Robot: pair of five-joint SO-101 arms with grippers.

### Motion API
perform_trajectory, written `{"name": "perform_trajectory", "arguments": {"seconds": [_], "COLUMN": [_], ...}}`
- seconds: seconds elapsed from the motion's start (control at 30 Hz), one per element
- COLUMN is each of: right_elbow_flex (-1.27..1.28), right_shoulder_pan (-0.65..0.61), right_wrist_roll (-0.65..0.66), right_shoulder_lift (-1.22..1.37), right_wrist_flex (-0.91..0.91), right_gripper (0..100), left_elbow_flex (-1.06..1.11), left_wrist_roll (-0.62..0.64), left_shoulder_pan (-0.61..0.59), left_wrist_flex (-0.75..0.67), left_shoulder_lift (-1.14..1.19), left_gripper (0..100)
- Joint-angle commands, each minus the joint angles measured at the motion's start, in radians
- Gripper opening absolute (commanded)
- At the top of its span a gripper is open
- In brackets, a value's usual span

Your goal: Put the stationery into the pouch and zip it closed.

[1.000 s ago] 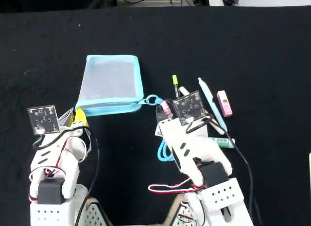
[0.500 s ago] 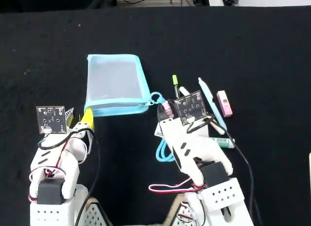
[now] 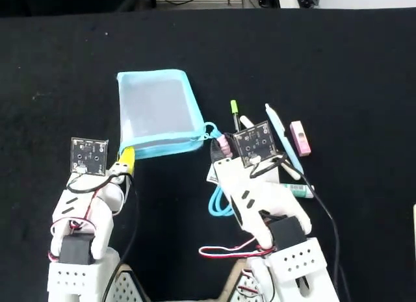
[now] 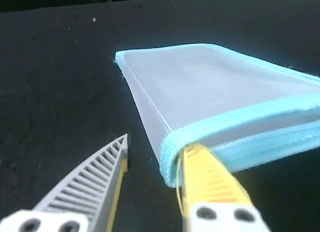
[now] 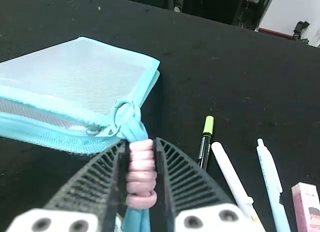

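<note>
The light blue mesh pouch [image 3: 159, 110] lies flat at the table's middle left. My left gripper [image 4: 159, 144] is open at the pouch's near left corner: its yellow finger [image 4: 210, 182] pokes under the zip edge, while the grey finger [image 4: 95, 187] stands off to the side. My right gripper [image 5: 141, 174] is shut on the pink coiled cord [image 5: 141, 164] tied to the zip pull ring [image 5: 124, 112]. Beside the right arm lie a green pen [image 3: 234, 110], a white pen [image 5: 232, 179], a light blue pen [image 3: 283, 136] and a pink eraser [image 3: 299, 138].
A blue strap loop [image 3: 218, 201] trails beside the right arm. A green-and-white stick [image 3: 300, 190] lies partly under that arm. Black cloth [image 3: 338, 68] covers the table, with open room at the far side and far right.
My left arm has swung right, and its yellow finger has pushed into the pouch's near left corner. The pouch has turned slightly. The right arm has kept still on the cord.
</note>
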Motion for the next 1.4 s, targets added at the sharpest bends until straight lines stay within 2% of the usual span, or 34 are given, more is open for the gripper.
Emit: {"name": "perform_trajectory", "arguments": {"seconds": [0.0, 0.13, 0.37, 0.53, 0.63, 0.8, 0.97, 1.2, 1.37], "right_elbow_flex": [-0.054, -0.054, -0.093, -0.282, -0.400, -0.524, -0.633, -0.639, -0.634], "right_shoulder_pan": [0.003, 0.003, 0.005, 0.003, 0.003, 0.003, 0.003, 0.005, 0.005], "right_wrist_roll": [-0.011, -0.011, -0.009, 0.117, 0.135, 0.138, 0.138, 0.140, 0.216], "right_shoulder_lift": [-0.031, -0.031, -0.033, -0.050, -0.036, 0.036, 0.157, 0.248, 0.252], "right_wrist_flex": [0.003, 0.005, 0.008, 0.172, 0.245, 0.313, 0.405, 0.400, 0.396], "right_gripper": [1.1, 1.1, 1.1, 1.1, 1.1, 1.1, 1.1, 1.1, 1.1], "left_elbow_flex": [-0.001, -0.051, -0.216, -0.383, -0.461, -0.654, -1.003, -1.366, -1.569], "left_wrist_roll": [-0.006, -0.008, 0.014, 0.011, -0.032, -0.084, -0.081, -0.086, -0.081], "left_shoulder_pan": [0.016, 0.018, 0.084, 0.097, 0.099, 0.099, 0.099, 0.099, 0.091], "left_wrist_flex": [-0.026, 0.032, 0.153, 0.247, 0.299, 0.396, 0.552, 0.740, 0.864], "left_shoulder_lift": [0.002, -0.003, 0.000, 0.005, 0.052, 0.305, 0.632, 1.040, 1.255], "left_gripper": [16, 3, 3, 3, 3, 3, 3, 4, 13]}}
